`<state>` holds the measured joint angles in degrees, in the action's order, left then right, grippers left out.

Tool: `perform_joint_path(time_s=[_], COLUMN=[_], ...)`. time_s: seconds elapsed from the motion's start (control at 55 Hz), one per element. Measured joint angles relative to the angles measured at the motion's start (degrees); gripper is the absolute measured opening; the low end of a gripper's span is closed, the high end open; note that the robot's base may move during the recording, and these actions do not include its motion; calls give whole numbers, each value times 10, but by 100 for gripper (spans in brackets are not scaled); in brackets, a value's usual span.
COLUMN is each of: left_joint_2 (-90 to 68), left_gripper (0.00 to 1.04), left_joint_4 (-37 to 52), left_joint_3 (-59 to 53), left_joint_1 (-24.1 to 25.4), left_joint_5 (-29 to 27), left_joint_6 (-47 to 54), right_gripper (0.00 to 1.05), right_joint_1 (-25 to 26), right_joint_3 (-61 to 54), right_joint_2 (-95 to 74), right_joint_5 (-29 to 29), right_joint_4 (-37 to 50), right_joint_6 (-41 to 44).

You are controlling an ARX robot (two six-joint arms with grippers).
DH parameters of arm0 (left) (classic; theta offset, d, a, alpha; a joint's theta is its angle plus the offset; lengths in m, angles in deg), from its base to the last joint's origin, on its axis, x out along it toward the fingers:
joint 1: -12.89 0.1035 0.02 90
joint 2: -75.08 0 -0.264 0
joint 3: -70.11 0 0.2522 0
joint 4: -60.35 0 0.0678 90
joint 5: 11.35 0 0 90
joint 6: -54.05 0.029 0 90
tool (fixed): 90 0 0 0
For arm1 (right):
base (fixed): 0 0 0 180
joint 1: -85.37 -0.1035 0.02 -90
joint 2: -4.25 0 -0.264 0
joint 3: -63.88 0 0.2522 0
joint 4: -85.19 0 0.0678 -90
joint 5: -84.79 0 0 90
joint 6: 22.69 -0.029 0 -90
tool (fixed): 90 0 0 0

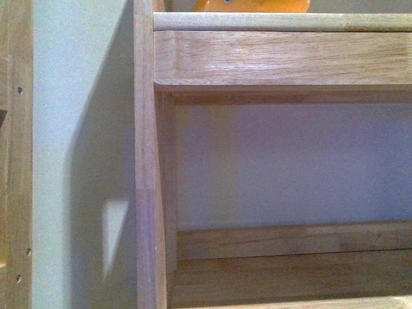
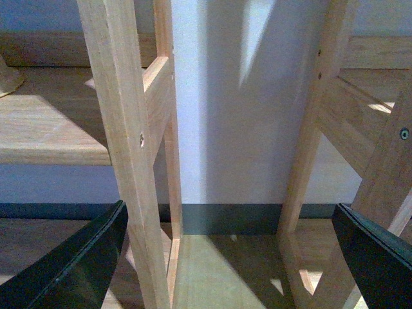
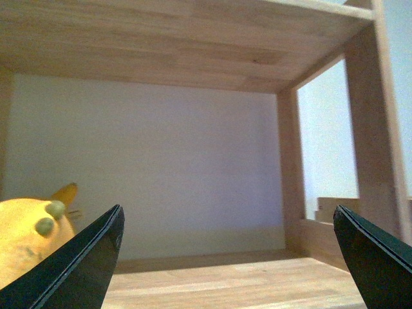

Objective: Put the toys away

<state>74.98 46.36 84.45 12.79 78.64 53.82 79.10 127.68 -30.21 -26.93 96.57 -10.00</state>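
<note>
The plump orange-yellow plush animal is sitting on a shelf board of the pale wooden shelf unit, apparently stowed. The right gripper is facing it, jaws spread and empty; the left gripper, jaws likewise apart, is pointing between 2 wooden uprights.

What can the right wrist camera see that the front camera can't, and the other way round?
Only the right wrist view shows the right pincer, open and empty, and the plush toy's rounded yellow face beside it on a shelf board. Only the front view shows the shelf's front rail with an empty compartment below, and a second wooden post at the far left. Both show the orange-yellow toy, pale wood shelving and a plain wall behind.
</note>
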Motion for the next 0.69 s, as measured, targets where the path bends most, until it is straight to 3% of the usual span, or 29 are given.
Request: perform_joint_path(time_s=[0.145, 0.236, 0.491, 0.691], left_joint_2=[0, 0, 0, 0], left_gripper=[98, 98, 98, 98], left_joint_4=[0, 0, 0, 0], left_joint_3=[0, 0, 0, 0], left_joint_1=[0, 0, 0, 0], left_joint_5=[0, 0, 0, 0], left_joint_6=[0, 0, 0, 0], right_gripper=[98, 98, 98, 98], right_joint_1=[50, 56, -32, -47], right_joint_3=[-72, -113, -246, -352], right_joint_2=[30, 52, 129, 189], right_joint_5=[18, 20, 0, -2], right_joint_4=[-9, -10, 23, -11], right_joint_6=[-52, -70, -61, -78])
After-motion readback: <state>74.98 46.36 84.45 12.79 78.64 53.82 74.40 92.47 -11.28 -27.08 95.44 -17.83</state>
